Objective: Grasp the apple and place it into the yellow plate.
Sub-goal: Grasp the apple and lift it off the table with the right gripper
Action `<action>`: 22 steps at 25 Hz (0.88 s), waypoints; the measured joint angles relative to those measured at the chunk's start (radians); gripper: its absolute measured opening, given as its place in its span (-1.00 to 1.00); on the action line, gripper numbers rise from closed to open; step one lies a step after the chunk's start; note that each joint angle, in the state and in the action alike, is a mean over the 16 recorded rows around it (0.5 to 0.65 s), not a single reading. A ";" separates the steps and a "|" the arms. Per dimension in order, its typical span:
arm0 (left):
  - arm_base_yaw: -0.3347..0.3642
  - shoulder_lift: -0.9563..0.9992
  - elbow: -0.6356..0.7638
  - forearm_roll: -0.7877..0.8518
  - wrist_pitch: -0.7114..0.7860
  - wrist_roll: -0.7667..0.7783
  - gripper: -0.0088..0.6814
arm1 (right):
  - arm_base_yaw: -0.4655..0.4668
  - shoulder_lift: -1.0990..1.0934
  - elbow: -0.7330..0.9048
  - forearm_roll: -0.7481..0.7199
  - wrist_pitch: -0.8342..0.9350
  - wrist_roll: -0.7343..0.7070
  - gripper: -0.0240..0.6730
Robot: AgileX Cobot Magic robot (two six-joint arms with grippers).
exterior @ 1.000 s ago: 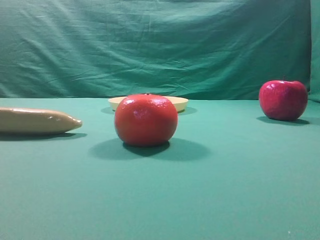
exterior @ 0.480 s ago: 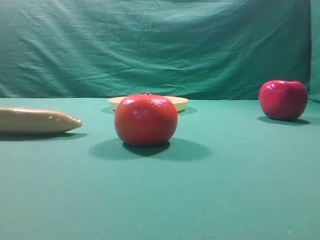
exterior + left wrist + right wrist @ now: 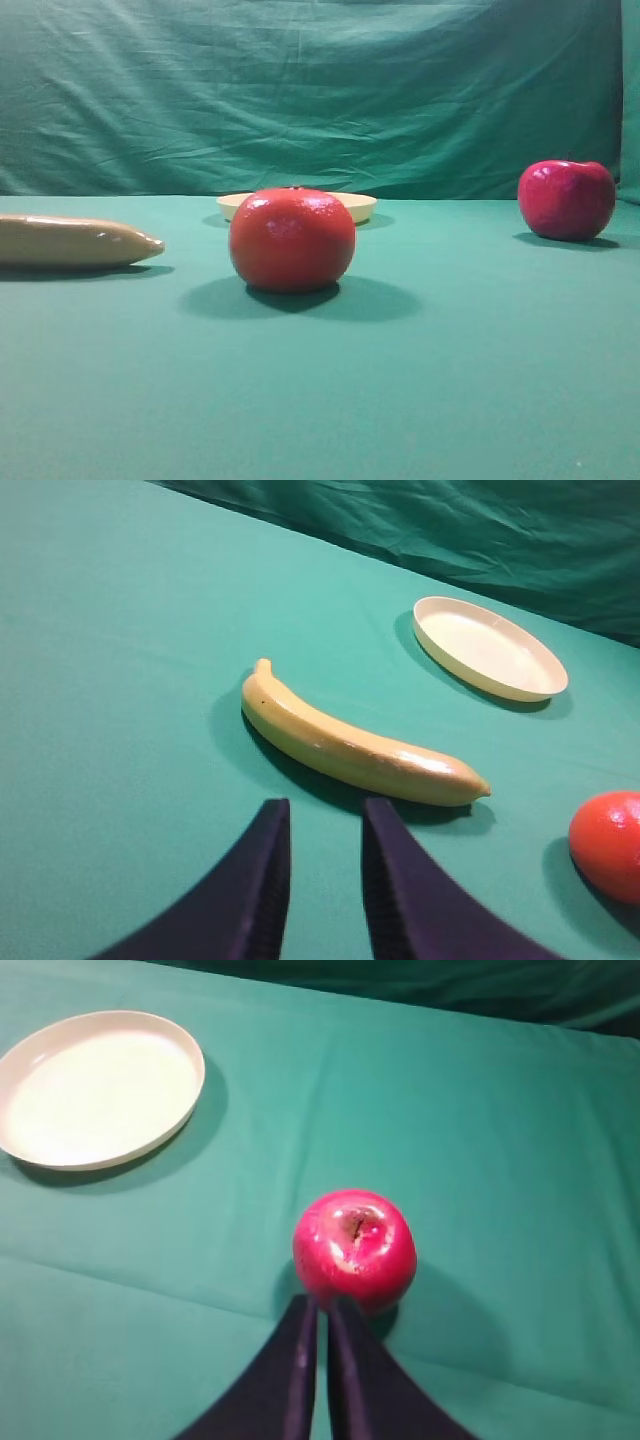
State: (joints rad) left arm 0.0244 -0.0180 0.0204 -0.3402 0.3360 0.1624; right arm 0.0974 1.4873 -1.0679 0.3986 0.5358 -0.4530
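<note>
The exterior high view sits low, almost level with the bench (image 3: 450, 400), facing the green backdrop (image 3: 320, 90). Each wrist view looks forward and down past its own end effector. The left end effector (image 3: 325, 825) has the banana (image 3: 350, 745) just ahead; the right end effector (image 3: 320, 1310) has the apple (image 3: 354, 1250) directly ahead. All three views share the yellow plate (image 3: 95, 1088).

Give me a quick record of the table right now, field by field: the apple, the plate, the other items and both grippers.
apple: outside the plate, upright, not held
yellow plate: empty, away from the apple
right gripper: just short of the apple, jaws nearly together, holding nothing
left gripper: slightly open, holding nothing, near the banana
orange-red fruit: in front of the plate in the high view
</note>
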 joint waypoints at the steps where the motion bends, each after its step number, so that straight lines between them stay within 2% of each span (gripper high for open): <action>1: 0.000 0.000 0.000 0.000 0.000 0.000 -0.52 | 0.000 0.028 -0.021 0.000 0.013 -0.001 0.39; 5: 0.000 0.000 0.000 0.000 0.000 0.000 -0.52 | 0.000 0.133 -0.090 -0.002 0.038 -0.006 0.79; 8: 0.000 0.000 0.000 0.000 0.000 0.000 -0.52 | 0.000 0.205 -0.121 -0.003 0.027 -0.010 0.95; 14: 0.000 0.000 0.000 0.000 0.000 0.000 -0.52 | 0.000 0.328 -0.156 -0.005 -0.033 -0.018 1.00; 22: 0.000 0.000 0.000 0.000 0.000 0.000 -0.52 | 0.000 0.440 -0.187 -0.006 -0.097 -0.028 0.83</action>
State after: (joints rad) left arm 0.0244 -0.0180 0.0204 -0.3402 0.3360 0.1624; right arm 0.0974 1.9272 -1.2544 0.3926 0.4385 -0.4812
